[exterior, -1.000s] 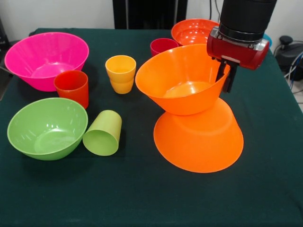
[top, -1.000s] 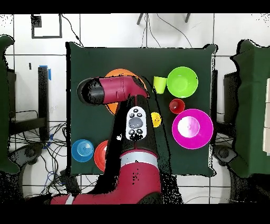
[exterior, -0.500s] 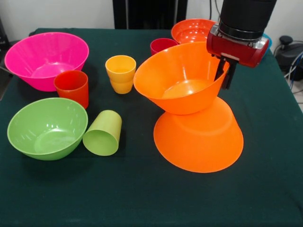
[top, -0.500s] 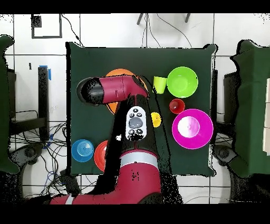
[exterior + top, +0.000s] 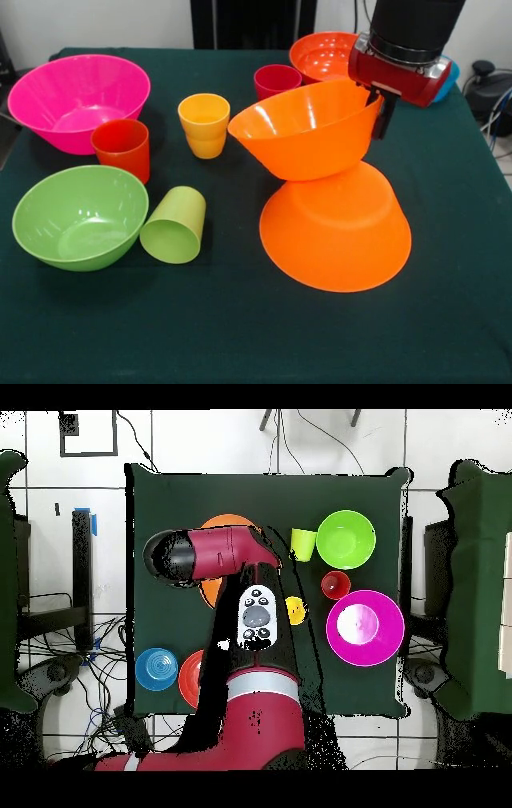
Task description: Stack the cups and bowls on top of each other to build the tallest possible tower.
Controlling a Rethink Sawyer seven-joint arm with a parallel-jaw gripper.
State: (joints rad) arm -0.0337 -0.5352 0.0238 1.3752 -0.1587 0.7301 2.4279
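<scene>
My gripper [image 5: 378, 112] is shut on the right rim of a large orange bowl [image 5: 308, 136]. One finger [image 5: 385, 120] shows outside the rim; the other is hidden inside. This bowl hangs tilted, its base at the top of an upturned orange bowl [image 5: 336, 228]; whether they touch is unclear. Left of them stand the yellow-orange cup [image 5: 204, 124] and red-orange cup [image 5: 122, 148]. The lime cup [image 5: 174, 226] lies on its side beside the green bowl [image 5: 80, 216]. The pink bowl [image 5: 76, 100] is far left. In the overhead view the arm [image 5: 215, 554] covers most of the orange bowls [image 5: 225, 524].
A magenta-red cup [image 5: 277, 80] and a red-orange bowl [image 5: 324, 52] stand behind the held bowl. A blue bowl [image 5: 157, 668] sits near the robot's base, next to the red-orange bowl [image 5: 190, 677]. The table's dark cloth [image 5: 240, 336] runs to the front edge.
The gripper has moved back a little with the rim. The upper orange bowl has tipped with it and shows less of its inside. Nothing else has moved.
</scene>
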